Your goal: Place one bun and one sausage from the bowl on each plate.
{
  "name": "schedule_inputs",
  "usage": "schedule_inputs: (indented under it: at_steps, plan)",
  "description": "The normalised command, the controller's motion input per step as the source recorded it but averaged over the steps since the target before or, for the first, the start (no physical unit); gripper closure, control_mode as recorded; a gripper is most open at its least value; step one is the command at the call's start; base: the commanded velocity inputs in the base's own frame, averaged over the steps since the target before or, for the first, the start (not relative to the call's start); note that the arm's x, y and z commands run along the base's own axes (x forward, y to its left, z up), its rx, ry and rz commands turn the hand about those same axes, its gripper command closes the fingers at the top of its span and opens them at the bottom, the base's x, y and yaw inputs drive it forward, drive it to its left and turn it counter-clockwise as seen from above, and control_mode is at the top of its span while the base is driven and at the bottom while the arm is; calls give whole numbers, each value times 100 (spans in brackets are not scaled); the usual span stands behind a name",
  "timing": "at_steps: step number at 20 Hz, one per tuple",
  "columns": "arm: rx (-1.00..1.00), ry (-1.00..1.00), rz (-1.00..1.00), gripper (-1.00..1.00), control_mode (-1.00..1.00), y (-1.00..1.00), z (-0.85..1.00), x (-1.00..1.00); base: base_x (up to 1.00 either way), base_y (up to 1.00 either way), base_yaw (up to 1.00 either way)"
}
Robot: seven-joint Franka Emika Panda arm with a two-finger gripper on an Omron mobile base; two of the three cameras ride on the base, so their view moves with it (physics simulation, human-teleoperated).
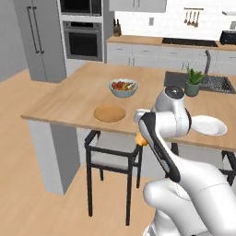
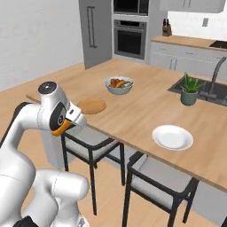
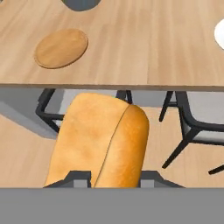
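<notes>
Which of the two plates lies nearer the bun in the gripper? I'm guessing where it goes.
The tan wooden plate: it lies near the counter edge just ahead of the bun, while the white plate sits farther off to the side.

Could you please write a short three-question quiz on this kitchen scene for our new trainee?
1. True or false: the gripper is shut on the bun.
2. Which plate lies nearer the fruit bowl: A) the wooden plate, B) the white plate?
3. Fill in: beside the sink stands a potted ____.

Key: 1 true: the bun sits clamped between the fingertips, off the counter's edge above the chairs. 2 A. 3 plant.
</notes>
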Motion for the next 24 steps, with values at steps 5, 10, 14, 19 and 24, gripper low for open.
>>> schedule_inputs:
  at_steps: [5, 10, 14, 19, 24]
  plan:
    - [0, 0, 0, 100, 100, 0, 0, 0, 90, 100, -47]
    - [0, 0, 0, 100, 100, 0, 0, 0, 97, 77, -48]
    - [0, 0, 0, 100, 100, 0, 0, 0, 99, 37, -39]
    - [0, 0, 0, 100, 100, 0, 0, 0, 86, -2, -21]
    - [0, 30, 4, 100, -100, -7, -10, 100, 0, 0, 0]
